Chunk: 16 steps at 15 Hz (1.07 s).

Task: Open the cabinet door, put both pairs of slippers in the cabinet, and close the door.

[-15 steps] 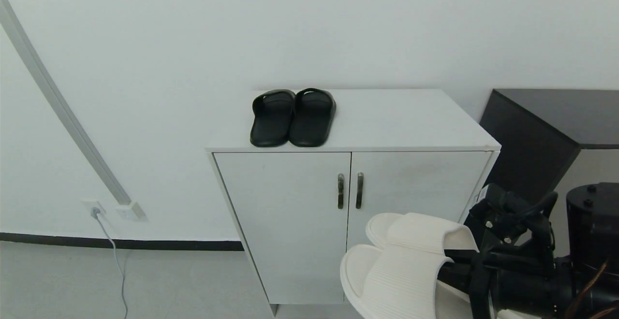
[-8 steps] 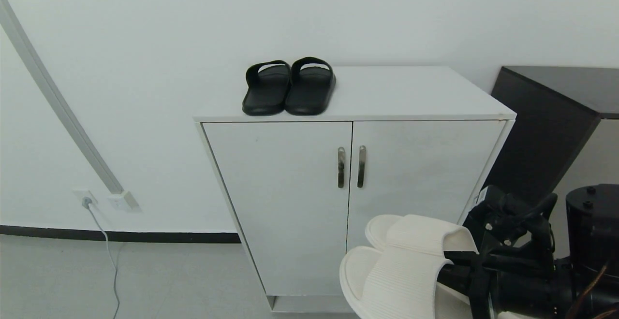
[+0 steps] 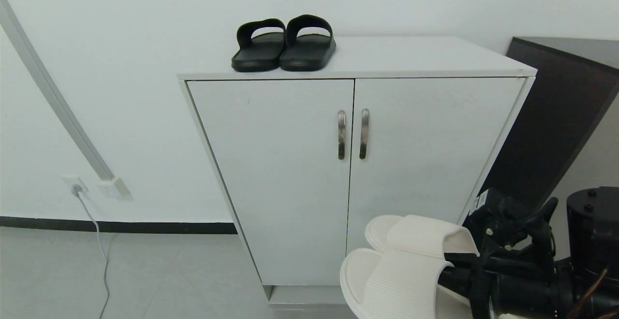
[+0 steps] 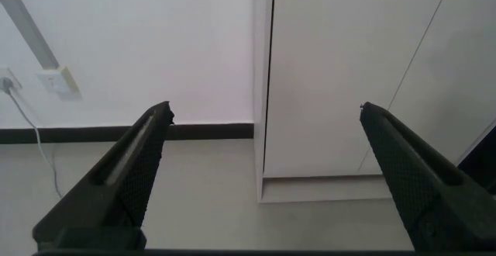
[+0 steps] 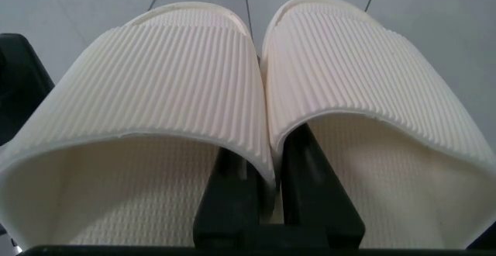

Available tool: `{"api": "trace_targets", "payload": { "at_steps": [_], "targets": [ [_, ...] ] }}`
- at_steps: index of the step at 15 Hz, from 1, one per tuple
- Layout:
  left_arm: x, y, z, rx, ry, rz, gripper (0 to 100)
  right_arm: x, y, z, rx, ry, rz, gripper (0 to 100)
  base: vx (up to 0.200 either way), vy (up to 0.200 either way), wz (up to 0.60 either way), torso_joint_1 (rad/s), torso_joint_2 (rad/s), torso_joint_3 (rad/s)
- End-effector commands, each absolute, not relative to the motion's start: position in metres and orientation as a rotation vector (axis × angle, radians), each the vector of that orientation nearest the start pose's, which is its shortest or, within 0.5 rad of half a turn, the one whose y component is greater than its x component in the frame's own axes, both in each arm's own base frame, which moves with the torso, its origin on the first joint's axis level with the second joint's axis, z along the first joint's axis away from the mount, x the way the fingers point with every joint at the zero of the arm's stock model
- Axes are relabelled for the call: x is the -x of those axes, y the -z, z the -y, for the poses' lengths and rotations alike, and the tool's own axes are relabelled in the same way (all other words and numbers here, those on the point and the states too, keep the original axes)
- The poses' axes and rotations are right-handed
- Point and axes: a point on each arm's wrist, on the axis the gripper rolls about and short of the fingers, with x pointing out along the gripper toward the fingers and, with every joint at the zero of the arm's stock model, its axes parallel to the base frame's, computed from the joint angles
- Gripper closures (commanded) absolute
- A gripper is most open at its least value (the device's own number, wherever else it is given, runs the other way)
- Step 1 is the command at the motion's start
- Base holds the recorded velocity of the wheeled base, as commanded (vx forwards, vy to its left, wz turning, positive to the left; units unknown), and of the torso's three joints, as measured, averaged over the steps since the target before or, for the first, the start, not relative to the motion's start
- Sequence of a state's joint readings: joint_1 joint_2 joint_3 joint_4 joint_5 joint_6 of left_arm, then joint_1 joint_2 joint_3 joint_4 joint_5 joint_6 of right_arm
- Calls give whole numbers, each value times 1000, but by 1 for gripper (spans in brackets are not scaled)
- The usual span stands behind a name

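The white cabinet (image 3: 290,164) stands against the wall with both doors shut, two metal handles (image 3: 341,134) meeting at the middle. A black pair of slippers (image 3: 285,46) rests on its top, toward the left. My right gripper (image 5: 267,198) is shut on the inner sides of the white ribbed slippers (image 3: 401,261), holding the pair side by side low in front of the right door. My left gripper (image 4: 266,110) is open with nothing between its fingers, facing the cabinet's (image 4: 341,77) lower left corner near the floor.
A black piece of furniture (image 3: 556,116) stands right of the cabinet. Left of it, a wall socket (image 3: 75,188) with a cable hangs below a slanted grey conduit (image 3: 48,92). Grey floor (image 3: 121,270) spreads in front.
The whole head view has shifted: the cabinet now sits higher and larger in the picture, so the camera moved. The white slippers stay in the right gripper.
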State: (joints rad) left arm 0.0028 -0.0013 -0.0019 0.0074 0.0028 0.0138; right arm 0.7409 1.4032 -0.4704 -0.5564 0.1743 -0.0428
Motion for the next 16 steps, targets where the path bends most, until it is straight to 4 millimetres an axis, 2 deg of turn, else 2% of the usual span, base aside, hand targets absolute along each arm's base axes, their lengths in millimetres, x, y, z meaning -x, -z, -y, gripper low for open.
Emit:
{"api": "trace_targets", "payload": {
  "at_steps": [1, 6, 10, 12, 13, 14, 15, 16],
  "targets": [
    [23, -75, 0, -14, -5, -6, 0, -152, -162, -145, 149, -913, -359, 100, 0, 0, 0, -80, 466, 378],
    [23, -75, 0, -12, -6, -9, 0, -151, -161, -144, 163, -916, -350, 100, 0, 0, 0, -32, 415, 373],
    [23, -77, 0, -21, -9, -5, 0, -148, -162, -141, 160, -916, -340, 100, 0, 0, 0, 2, 93, 84],
    [23, -78, 0, -121, -11, 4, 0, -148, -161, -141, 160, -916, -340, 100, 0, 0, 0, 0, 0, 0],
    [23, -81, 0, -118, 3, 0, 0, -148, -161, -141, 161, -916, -338, 100, 0, 0, 0, 0, 0, 0],
    [24, -93, 0, -101, 24, 18, 0, -148, -161, -141, 164, -915, -336, 100, 0, 0, 0, 0, 0, 0],
    [27, -126, 1, 15, 66, 58, 0, -148, -161, -141, 166, -916, -339, 100, 0, 0, 0, 0, 0, 0],
    [22, -136, 2, 25, 105, 22, 0, -149, -161, -141, 166, -916, -339, 100, 0, 0, 0, 0, 0, 0]
  ]
}}
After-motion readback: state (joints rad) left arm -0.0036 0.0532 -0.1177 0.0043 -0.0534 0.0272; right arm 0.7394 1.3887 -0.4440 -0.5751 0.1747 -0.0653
